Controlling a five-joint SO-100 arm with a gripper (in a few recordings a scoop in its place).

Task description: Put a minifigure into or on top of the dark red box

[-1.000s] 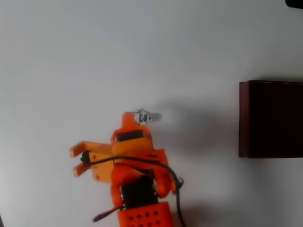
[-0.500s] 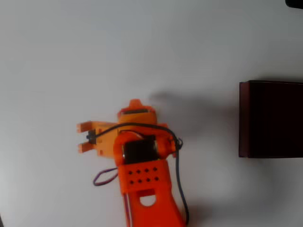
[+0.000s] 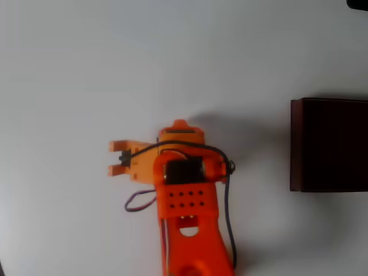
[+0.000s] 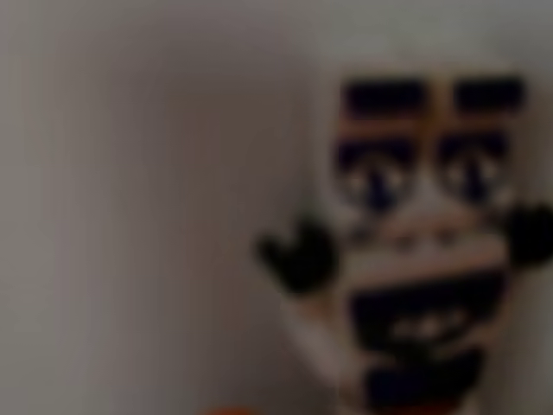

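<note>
Overhead: orange arm reaches up from the desk's bottom edge. Gripper (image 3: 179,127) near desk centre; jaw state cannot be told from above. Wrist view: minifigure (image 4: 423,242) blurred, very close to the lens, black hands showing; whether it is gripped is unclear. Box (image 3: 329,144) at the right edge, dark inside, nothing seen in it. Bare desk (image 3: 86,69) between gripper and box.

Bare table (image 3: 259,149) between our gripper (image 3: 180,127) and the dark red box (image 3: 328,144); minifigure (image 4: 415,251) right against the fingers.
</note>
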